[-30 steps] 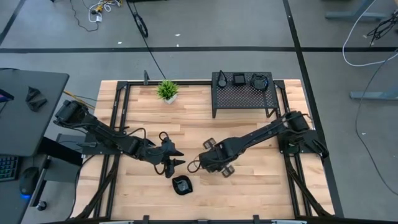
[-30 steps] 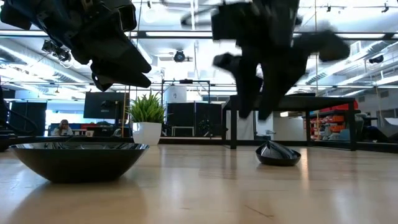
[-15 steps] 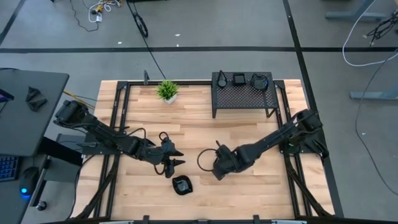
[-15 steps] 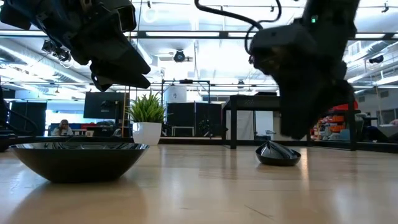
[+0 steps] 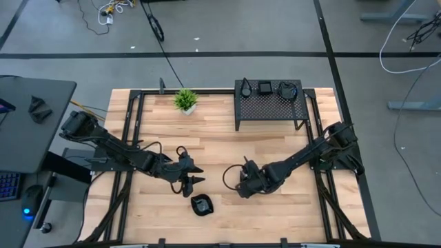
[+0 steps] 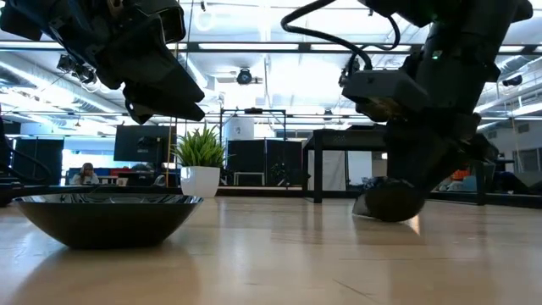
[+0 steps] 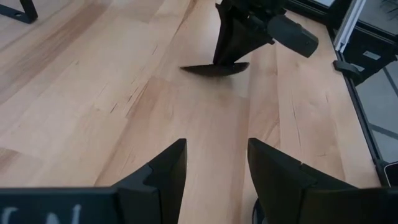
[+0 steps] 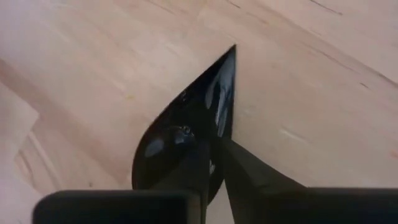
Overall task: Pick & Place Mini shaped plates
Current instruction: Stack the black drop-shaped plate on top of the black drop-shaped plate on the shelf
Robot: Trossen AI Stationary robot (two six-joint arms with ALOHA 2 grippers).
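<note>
A glossy black teardrop plate (image 8: 193, 118) lies on the wooden table right of centre; the left wrist view shows it too (image 7: 214, 69). My right gripper (image 8: 217, 149) stands over it, pointing steeply down, shut on its rim (image 5: 243, 187). A second black plate (image 5: 201, 204), a rounded one, rests on its base near the front edge and looms large in the low view (image 6: 106, 216). My left gripper (image 5: 196, 176) hangs open above the table just behind that plate, holding nothing (image 7: 214, 155). My right gripper pinches the teardrop plate's rim (image 8: 219, 127) on its straighter side, toward the rounded end. One finger (image 8: 196, 171) is over the plate's hollow and the other (image 8: 252, 177) is outside it. The fingers come from above, slanting down. The plate sits on the table (image 6: 385, 210).
A black perforated rack (image 5: 270, 105) stands at the far right with three small black plates on top (image 5: 264, 87). A small potted plant (image 5: 185, 100) stands at the far edge, left of the rack. Bare wood lies between the arms and the rack.
My right gripper has come down onto the teardrop plate, shifting slightly toward the near edge, and has rolled about a quarter turn. Its fingers, partly open a second ago, have shut on the plate's rim. The plate has stayed on the table.
</note>
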